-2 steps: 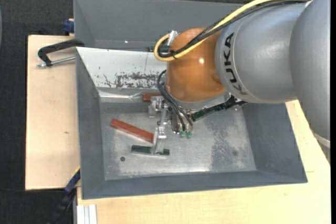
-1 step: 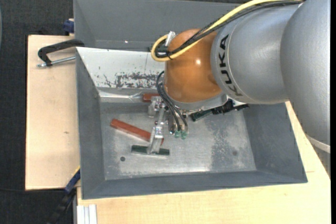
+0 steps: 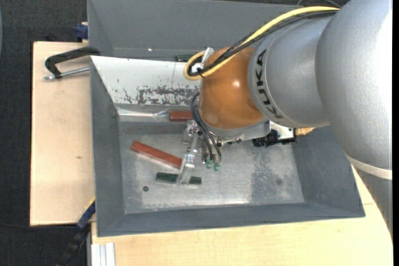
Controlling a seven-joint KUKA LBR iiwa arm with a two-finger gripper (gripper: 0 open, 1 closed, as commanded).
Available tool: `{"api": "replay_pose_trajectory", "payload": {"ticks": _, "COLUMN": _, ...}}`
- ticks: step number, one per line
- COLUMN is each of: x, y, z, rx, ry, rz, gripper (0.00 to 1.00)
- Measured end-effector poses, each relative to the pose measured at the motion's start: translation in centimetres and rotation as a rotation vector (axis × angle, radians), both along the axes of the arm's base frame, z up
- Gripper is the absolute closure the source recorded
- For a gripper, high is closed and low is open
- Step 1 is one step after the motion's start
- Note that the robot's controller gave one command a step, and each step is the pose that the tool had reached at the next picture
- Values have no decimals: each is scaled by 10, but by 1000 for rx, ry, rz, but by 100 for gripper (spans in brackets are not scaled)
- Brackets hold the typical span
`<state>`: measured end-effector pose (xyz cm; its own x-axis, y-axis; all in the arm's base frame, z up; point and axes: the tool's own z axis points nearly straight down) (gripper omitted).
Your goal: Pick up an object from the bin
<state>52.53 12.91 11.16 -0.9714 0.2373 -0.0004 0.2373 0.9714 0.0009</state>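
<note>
Four bits of stuff were lying in the grey metal bin, all on the left half of the floor. The arm came in from the right, with its orange cover and a yellow cable looping over it, and the end effector was pointed down near the front middle of the floor. Its tip was right on top of a flat dark green bar, which lay flat and stuck out on both sides of it. Honestly couldn't tell if the end effector was spread apart or pinched together, or whether it had any real hold on the bar. A long red stick lay slanted just behind, its right end up against the end effector. A short red piece sat by the back wall, and a tiny dark speck was off to the left of the bar.
</note>
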Motion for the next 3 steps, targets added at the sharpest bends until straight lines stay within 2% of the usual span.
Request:
{"api": "replay_pose_trajectory", "payload": {"ticks": 1, "x": 10, "y": 25, "z": -38, "rx": 1, "ry": -7, "rz": 56, "gripper": 100}}
{"api": "replay_pose_trajectory", "payload": {"ticks": 2, "x": 10, "y": 25, "z": -38, "rx": 1, "ry": -7, "rz": 55, "gripper": 100}}
{"api": "replay_pose_trajectory", "payload": {"ticks": 3, "x": 15, "y": 20, "z": 22, "rx": 0, "ry": 1, "rz": 54, "gripper": 100}}
